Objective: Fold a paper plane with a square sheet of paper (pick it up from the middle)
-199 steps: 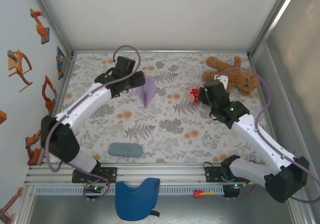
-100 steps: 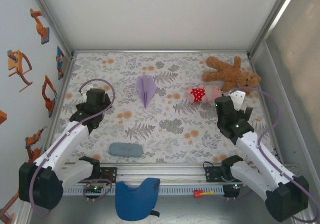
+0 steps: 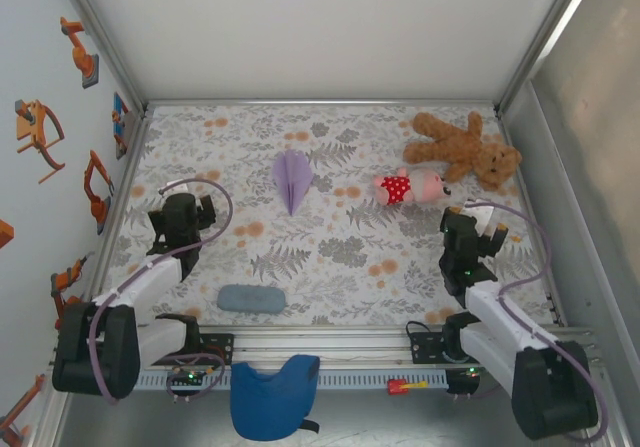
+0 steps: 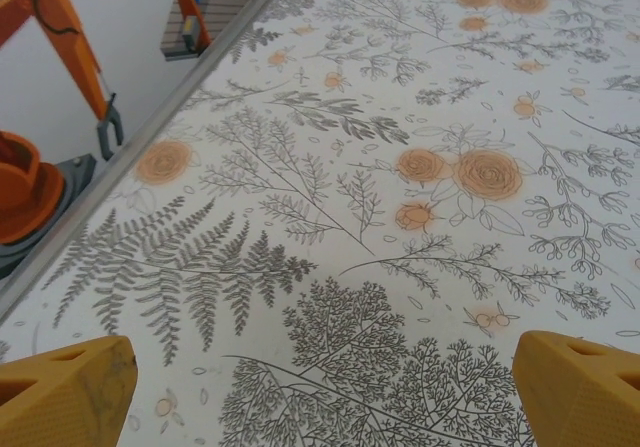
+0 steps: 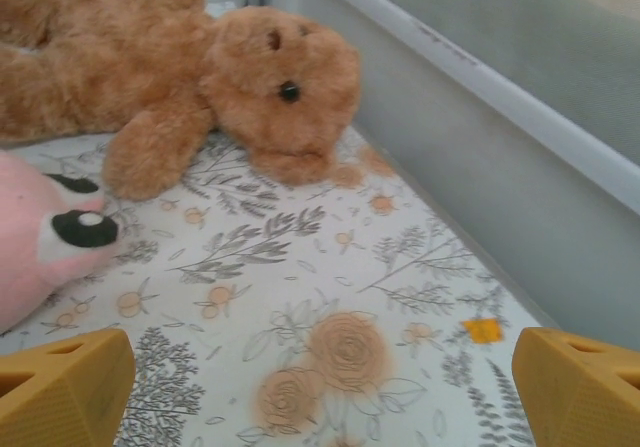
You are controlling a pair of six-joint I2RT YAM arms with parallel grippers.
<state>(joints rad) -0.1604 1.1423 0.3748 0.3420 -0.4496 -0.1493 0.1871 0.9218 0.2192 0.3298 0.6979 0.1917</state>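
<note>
The light was bright and even, with only soft shadows. The right wrist picture was a bit blurry. The other pictures were sharp.

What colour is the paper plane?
The paper plane is pale lavender, clearest from the top external view.

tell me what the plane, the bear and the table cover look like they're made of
Plane: thin matte lavender paper, judging by its sharp centre crease and pointed tip.
Bear: brown plush fabric with a fuzzy, shaggy pile and a glossy black bead eye.
Table cover: a smooth, flat sheet printed with ferns and orange flowers. It could be vinyl, paper or cloth; the look leaves that open.
</note>
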